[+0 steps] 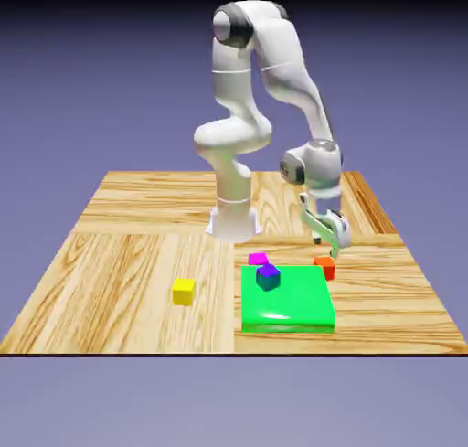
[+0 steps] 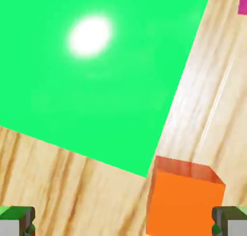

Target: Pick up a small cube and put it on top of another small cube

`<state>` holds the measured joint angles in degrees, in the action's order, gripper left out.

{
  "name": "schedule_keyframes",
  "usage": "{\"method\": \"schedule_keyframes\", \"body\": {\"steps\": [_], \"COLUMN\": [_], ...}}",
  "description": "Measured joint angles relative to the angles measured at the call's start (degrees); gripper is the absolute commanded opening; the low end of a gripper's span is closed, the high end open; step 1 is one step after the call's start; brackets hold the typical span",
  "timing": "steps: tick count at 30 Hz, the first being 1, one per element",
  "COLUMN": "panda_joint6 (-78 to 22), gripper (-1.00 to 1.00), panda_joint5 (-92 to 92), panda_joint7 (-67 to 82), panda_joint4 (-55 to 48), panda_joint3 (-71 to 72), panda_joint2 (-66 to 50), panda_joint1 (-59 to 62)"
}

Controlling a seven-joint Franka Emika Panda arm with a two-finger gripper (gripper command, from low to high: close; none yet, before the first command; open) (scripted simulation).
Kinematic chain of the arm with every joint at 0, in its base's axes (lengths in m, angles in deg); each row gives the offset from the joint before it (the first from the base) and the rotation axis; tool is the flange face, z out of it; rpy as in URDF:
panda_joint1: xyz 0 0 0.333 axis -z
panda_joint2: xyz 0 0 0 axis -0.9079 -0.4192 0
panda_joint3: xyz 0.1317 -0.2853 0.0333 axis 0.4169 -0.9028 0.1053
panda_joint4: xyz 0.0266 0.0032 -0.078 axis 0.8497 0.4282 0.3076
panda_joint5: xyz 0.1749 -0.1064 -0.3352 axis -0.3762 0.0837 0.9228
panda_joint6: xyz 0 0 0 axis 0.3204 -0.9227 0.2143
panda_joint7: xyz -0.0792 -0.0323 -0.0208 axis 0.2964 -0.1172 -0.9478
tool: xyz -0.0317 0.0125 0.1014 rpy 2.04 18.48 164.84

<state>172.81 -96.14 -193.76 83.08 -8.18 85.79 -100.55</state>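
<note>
Even, bright rendered light in both views, no noise. Hand view: strong white specular hotspot on the green slab [image 2: 96, 85], well up and left of the fingertips [image 2: 17, 221], soft-edged, washes out colour there. Wood table [image 2: 212, 85] has a paler sheen streak just above the right finger. Orange-red cube [image 2: 185, 201], beside that finger, is lit brighter on its top face than on its sides. Edges crisp, no motion blur or lens distortion. Exterior view: backdrop darkens toward the top; shadows under the arm are faint.
</note>
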Motion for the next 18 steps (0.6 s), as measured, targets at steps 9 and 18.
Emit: {"method": "schedule_keyframes", "body": {"steps": [9, 18], "panda_joint6": [7.9, 8.6], "gripper": [0.0, -1.0], "panda_joint5": [0.9, 1.0], "panda_joint7": [-7.8, -7.8], "panda_joint4": [-1.8, -2.0], "panda_joint3": [-0.9, -1.0], "panda_joint2": [-12.3, -13.0], "panda_joint1": [-2.9, -3.0]}}
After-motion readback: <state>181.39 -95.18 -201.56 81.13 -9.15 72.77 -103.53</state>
